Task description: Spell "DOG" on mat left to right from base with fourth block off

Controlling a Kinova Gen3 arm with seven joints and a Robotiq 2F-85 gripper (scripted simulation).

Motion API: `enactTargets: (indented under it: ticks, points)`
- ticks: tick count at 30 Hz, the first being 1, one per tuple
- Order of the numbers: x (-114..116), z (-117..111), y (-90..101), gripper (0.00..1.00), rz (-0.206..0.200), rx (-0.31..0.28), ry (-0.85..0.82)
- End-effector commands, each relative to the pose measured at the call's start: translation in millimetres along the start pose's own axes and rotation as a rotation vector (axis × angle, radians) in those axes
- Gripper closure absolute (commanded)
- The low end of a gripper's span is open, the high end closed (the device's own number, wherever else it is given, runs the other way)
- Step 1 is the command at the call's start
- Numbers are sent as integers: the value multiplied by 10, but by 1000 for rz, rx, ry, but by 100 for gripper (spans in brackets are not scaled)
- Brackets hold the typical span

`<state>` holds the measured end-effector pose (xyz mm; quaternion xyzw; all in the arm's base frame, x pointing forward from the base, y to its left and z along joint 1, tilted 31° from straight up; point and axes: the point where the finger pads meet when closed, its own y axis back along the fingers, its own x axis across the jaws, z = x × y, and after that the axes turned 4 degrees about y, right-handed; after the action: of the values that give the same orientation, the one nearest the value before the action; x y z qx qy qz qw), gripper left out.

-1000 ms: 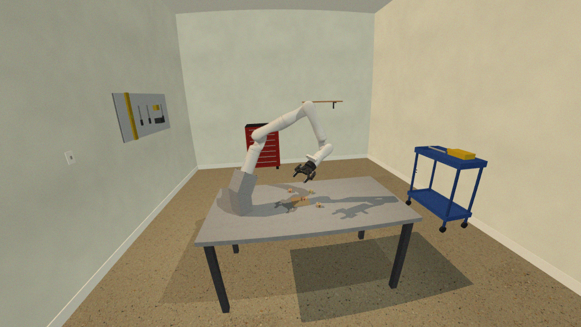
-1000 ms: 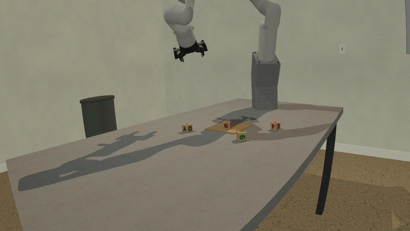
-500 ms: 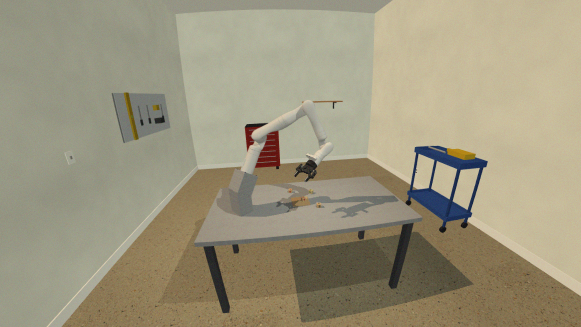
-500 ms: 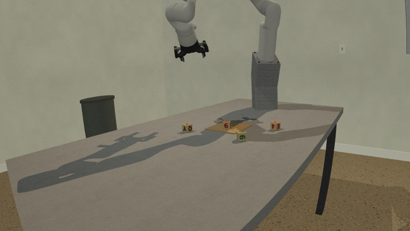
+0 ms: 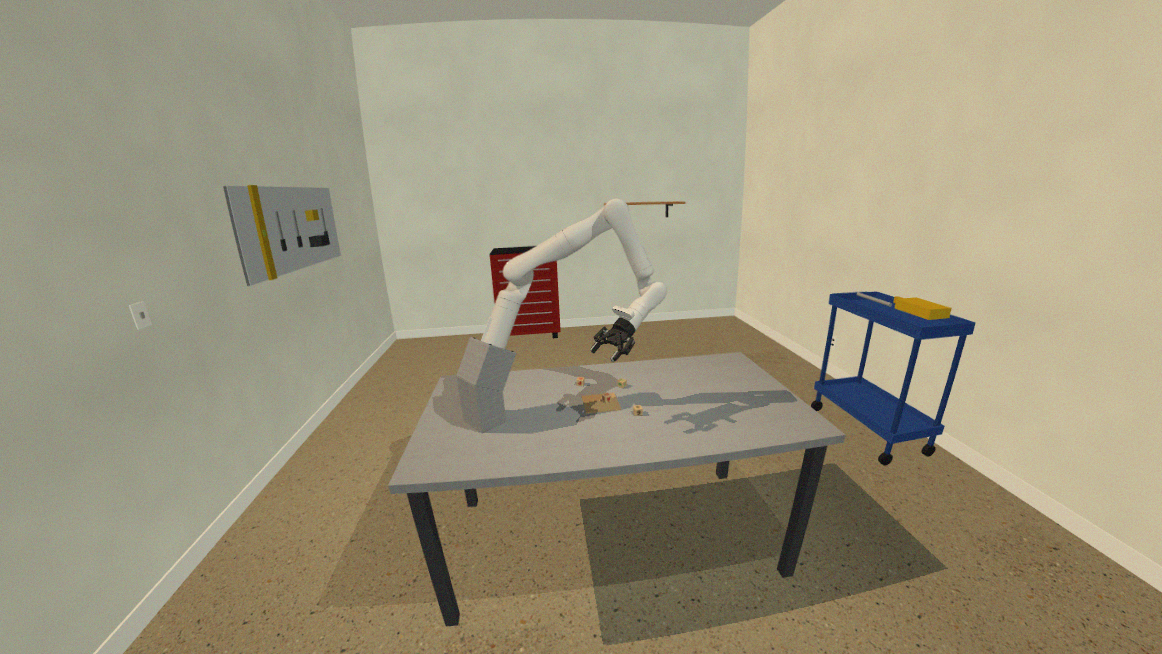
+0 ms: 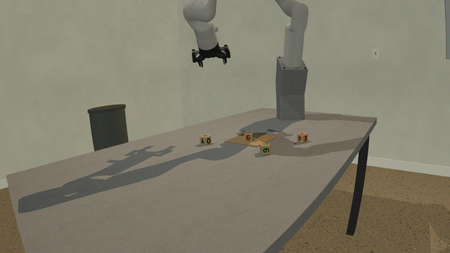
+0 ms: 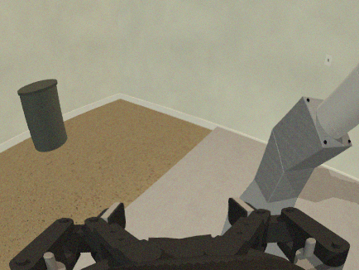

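The hand [image 5: 604,354] [image 6: 213,65] [image 7: 176,213] is opened fully and has hold of nothing. Below it, well apart, one block with red 6 [image 6: 248,137] stands on the mat [image 5: 591,405] [image 6: 236,141]. The other three blocks [image 6: 205,140] are on the tabletop [image 5: 617,454] [image 6: 176,200] [image 7: 186,182], around the mat, also lower than the hand.

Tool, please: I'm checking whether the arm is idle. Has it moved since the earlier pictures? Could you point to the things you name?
Yes. In the exterior view, the tool [image 5: 604,354] [image 6: 213,64] [image 7: 176,213] has shifted slightly rightward in the picture, judged against the grey pedestal [image 5: 497,415] [image 6: 300,115] [image 7: 270,194].
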<state>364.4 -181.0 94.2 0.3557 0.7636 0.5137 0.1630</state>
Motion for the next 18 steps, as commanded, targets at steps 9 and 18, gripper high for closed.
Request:
enactTargets:
  ticks: [9,18]
  points:
    - [28,137,142,0,-20,-37,-57]
    - [57,203,219,0,-25,-56,-94]
